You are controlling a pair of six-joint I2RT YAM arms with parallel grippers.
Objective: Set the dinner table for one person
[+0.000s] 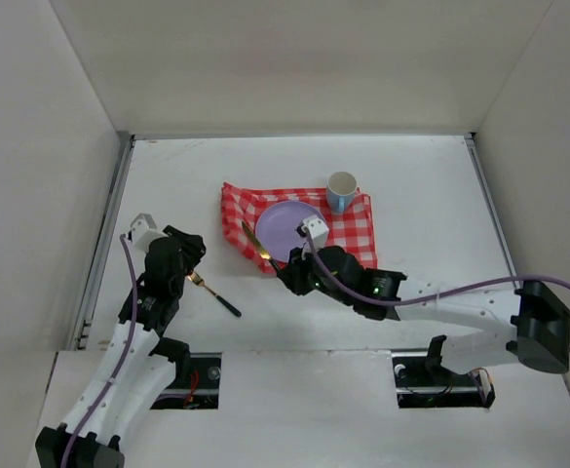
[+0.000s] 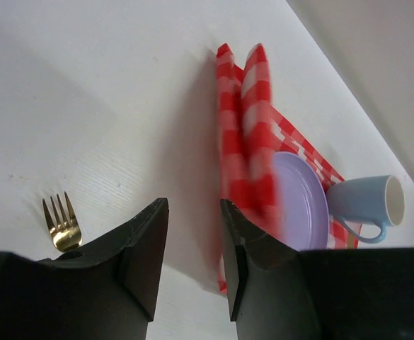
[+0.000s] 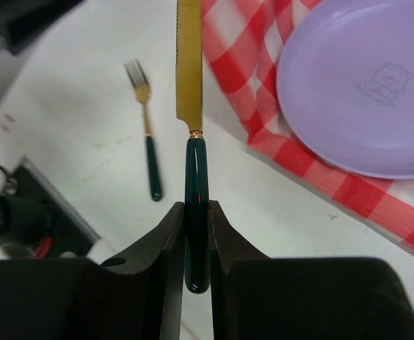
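Halfway from the near edge of the matte-white dinner table (image 1: 421,195), a green-handled gold knife (image 3: 189,71) was clamped in the right gripper (image 3: 196,212), the left gripper (image 2: 192,209) held parted, empty; the red-checked cloth (image 1: 353,234) might be snagged by its blade.

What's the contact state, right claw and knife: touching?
Touching. Right wrist view shows the right claw shut on the knife, fingers pressed against its green handle both sides.

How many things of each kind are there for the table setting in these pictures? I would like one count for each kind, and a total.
Fork: 1
Knife: 1, held in the right tool
Plate: 1
Cup: 1
Checkered cloth: 1
Total: 5
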